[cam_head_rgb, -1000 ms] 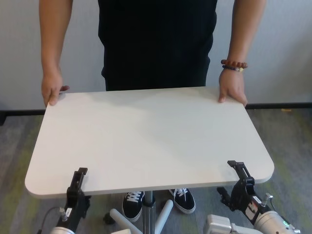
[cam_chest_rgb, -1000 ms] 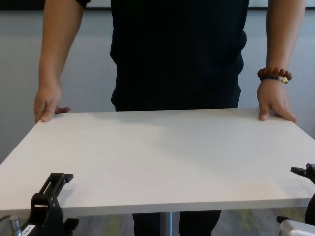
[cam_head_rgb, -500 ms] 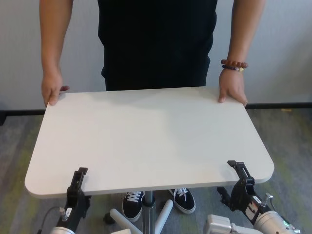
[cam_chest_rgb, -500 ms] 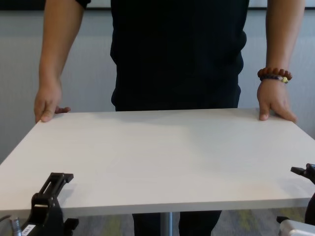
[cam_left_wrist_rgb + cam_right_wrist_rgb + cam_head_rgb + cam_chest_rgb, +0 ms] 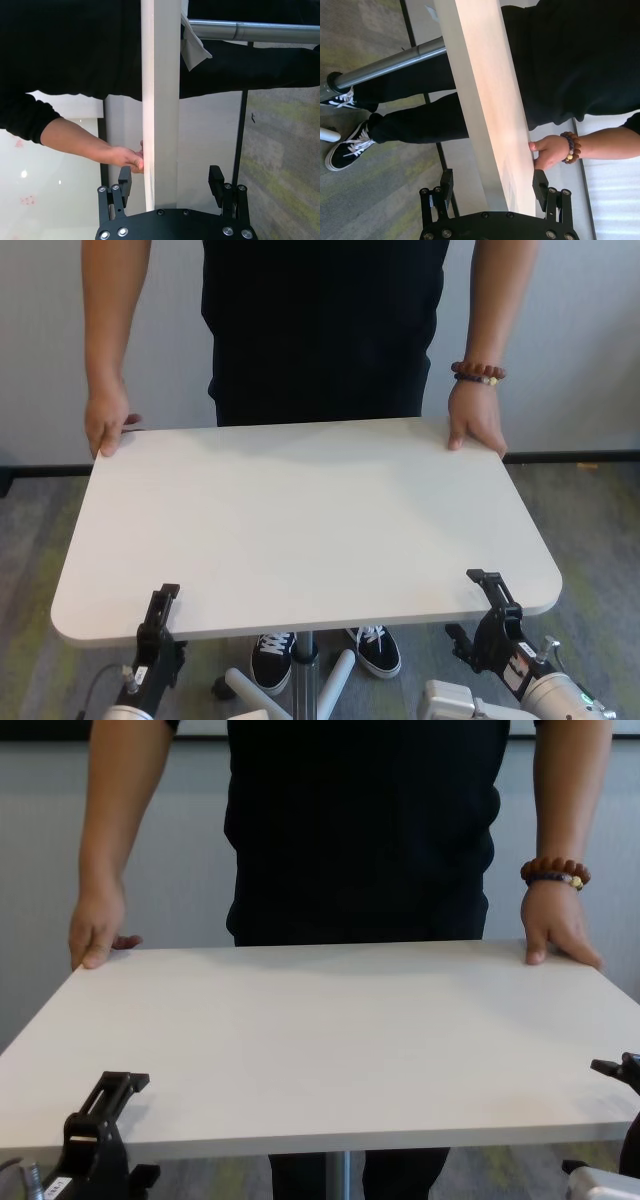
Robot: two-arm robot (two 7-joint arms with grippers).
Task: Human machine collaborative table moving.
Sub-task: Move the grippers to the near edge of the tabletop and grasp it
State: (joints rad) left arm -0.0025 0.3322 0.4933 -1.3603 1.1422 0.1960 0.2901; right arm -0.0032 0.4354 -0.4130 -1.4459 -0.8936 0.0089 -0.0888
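Left claw spread wide, fingers straddling the near edge of the table, one above the top and one below; the wrist view shows a gap on both sides, so not pinching. It sits at about 7 o'clock of the tabletop, near the left front corner. Right claw also spread, fingers either side of the same near edge with the board between them, no squeeze visible; it is at about 5 o'clock, near the right front corner.

Table: off-white rectangular top, rounded corners, filling the middle of the head view, level. Grey pedestal pole under it at 6 o'clock, light base legs spreading out on the grey carpet.

Human stands at 12 o'clock, black shirt and trousers, black sneakers visible under the table. One hand grips the far corner at 10 o'clock, the other hand rests on the far corner at 2 o'clock, thumb on top. Brown beaded bracelet on that wrist. Pale wall behind.
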